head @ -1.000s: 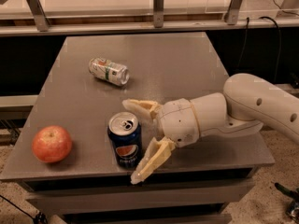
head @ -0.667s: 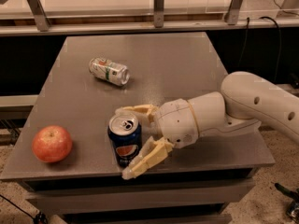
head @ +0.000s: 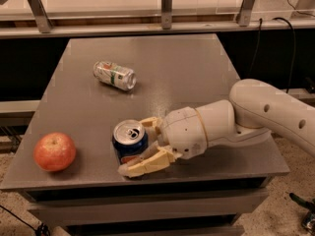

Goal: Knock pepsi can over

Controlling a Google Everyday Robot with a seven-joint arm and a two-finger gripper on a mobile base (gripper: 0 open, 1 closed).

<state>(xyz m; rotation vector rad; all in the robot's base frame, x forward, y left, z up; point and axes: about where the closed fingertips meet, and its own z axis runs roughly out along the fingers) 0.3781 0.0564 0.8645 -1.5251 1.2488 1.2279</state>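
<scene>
The pepsi can (head: 129,142), dark blue with a silver top, stands upright near the table's front edge. My gripper (head: 134,147) is closing and reaches in from the right, with its fingers on either side of the can. One cream finger (head: 149,124) lies behind the can and the other (head: 144,165) lies in front of it, low by the can's base. Both sit close against the can. The can's lower right side is hidden by the front finger.
A white-and-green can (head: 114,75) lies on its side at the back left of the grey table (head: 197,68). A red apple (head: 54,152) sits at the front left corner. The table's front edge is just below the gripper. A railing runs behind the table.
My gripper has moved left onto the pepsi can, so its fingers now straddle it. The front finger swung in against the can's lower front. The can still stands.
</scene>
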